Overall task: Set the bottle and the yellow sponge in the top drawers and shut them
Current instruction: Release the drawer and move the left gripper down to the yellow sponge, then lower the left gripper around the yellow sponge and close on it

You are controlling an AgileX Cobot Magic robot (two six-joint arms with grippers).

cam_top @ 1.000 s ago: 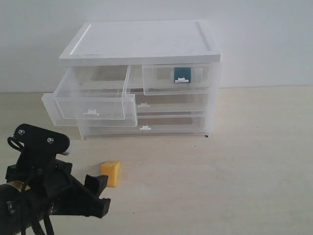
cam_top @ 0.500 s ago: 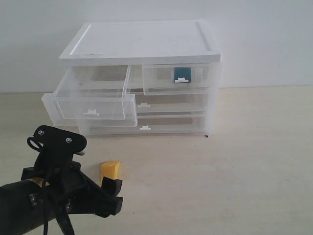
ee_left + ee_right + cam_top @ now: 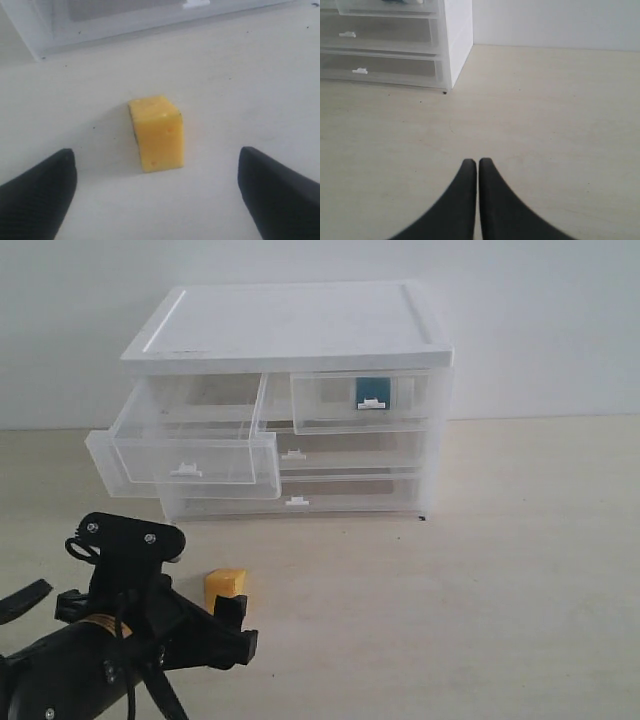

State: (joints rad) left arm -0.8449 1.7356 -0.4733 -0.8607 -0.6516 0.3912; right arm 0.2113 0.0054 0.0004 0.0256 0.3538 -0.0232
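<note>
The yellow sponge (image 3: 225, 584) (image 3: 156, 132) lies on the table in front of the cabinet. My left gripper (image 3: 228, 625) (image 3: 155, 152) is open just short of it, one black finger wide on each side, touching nothing. The left top drawer (image 3: 190, 445) is pulled out and looks empty. The right top drawer (image 3: 360, 400) is pushed in, and the teal bottle (image 3: 372, 387) shows through its clear front. My right gripper (image 3: 478, 161) is shut on nothing above bare table, and it does not appear in the exterior view.
The white-topped cabinet (image 3: 290, 325) (image 3: 457, 40) stands at the back against a white wall. Its two full-width lower drawers (image 3: 350, 490) are shut. The pulled-out drawer overhangs the table behind the left arm.
My left arm has moved right and forward, bringing its open fingers up to the sponge. The sponge, drawers and right gripper have not moved.
</note>
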